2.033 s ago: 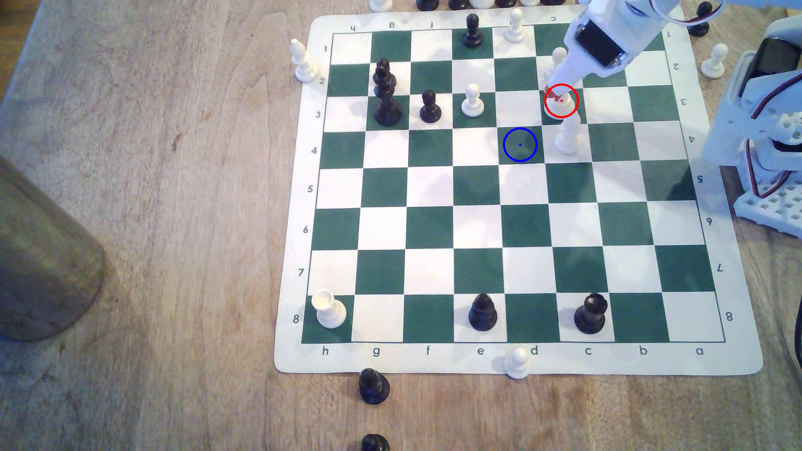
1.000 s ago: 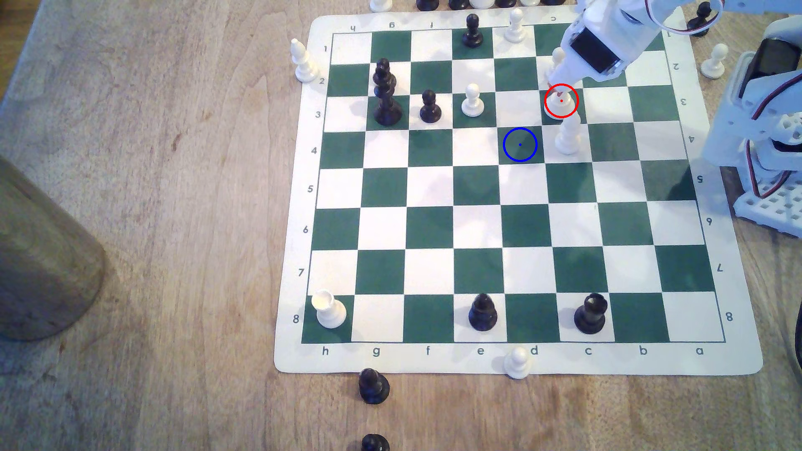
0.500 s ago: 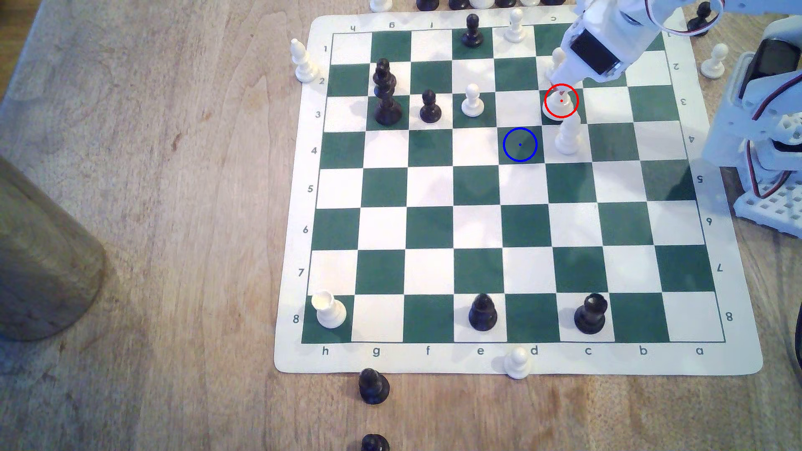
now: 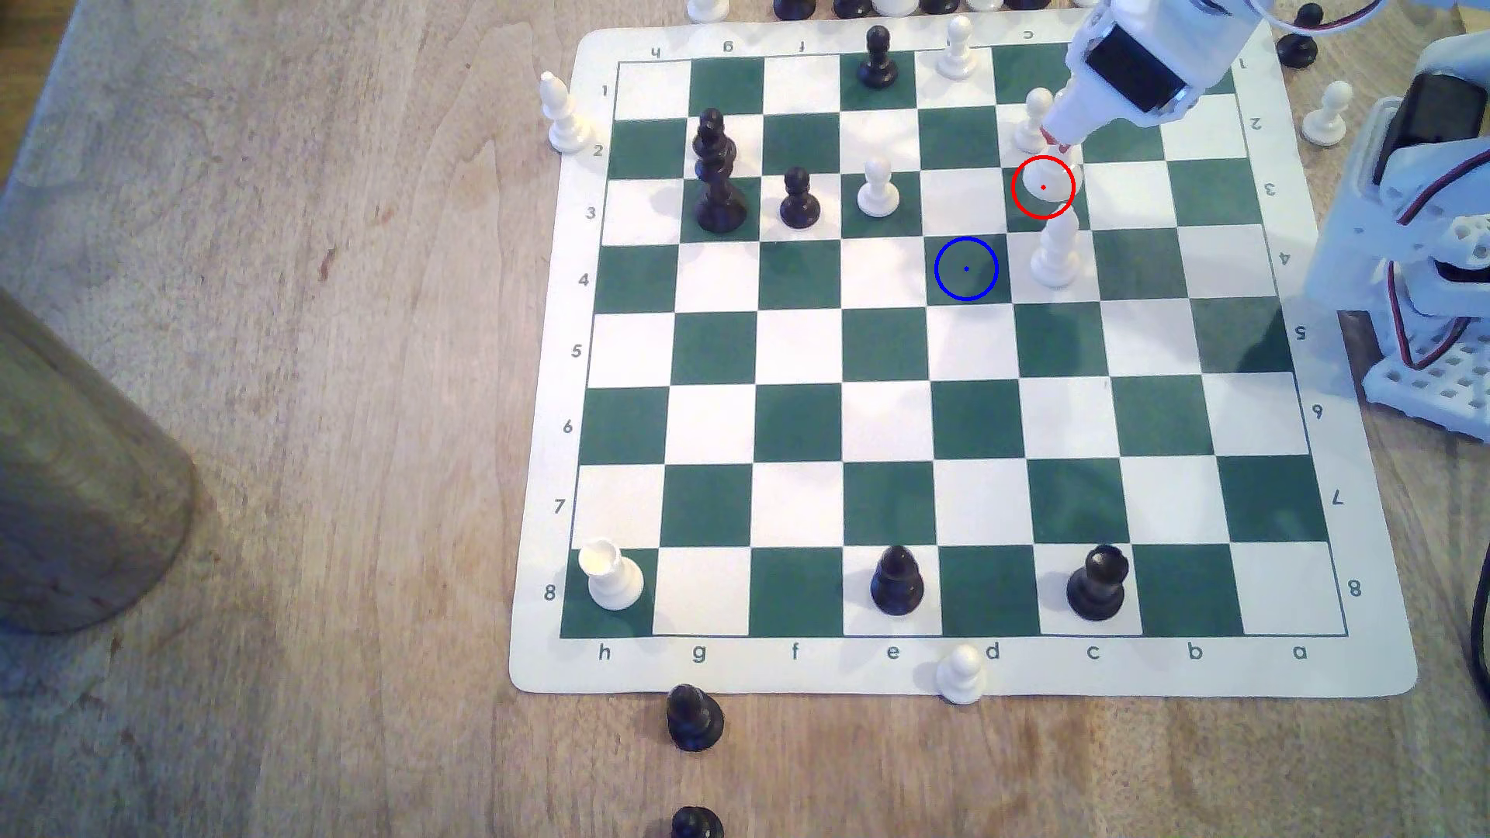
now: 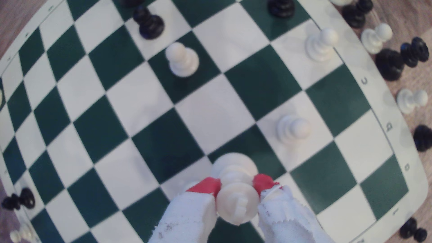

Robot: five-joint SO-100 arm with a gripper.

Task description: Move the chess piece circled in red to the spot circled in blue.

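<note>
The chess piece circled in red [image 4: 1045,182] is a tall white piece with a small cross crown [image 5: 237,203]; the exterior view shows its round base inside the red ring. My gripper [image 4: 1058,143] reaches down from the far right of that view. In the wrist view my gripper [image 5: 237,184] is shut on the piece's upper stem, a red-tipped finger [image 5: 205,185] on each side. The piece looks raised or tilted over its green square. The spot circled in blue [image 4: 966,268] is a bare dark green square, one column to the exterior view's left and one row nearer.
A tall white piece [image 4: 1055,251] stands just in front of the red ring, beside the blue-ringed square. A white pawn [image 4: 1035,121] stands right behind the gripper. Another white pawn [image 4: 877,189] and black pieces [image 4: 716,173] stand further left. The arm's base [image 4: 1427,266] is at the right edge.
The gripper has risen, holding the piece's top. The piece's base now shows more fully inside the red ring.
</note>
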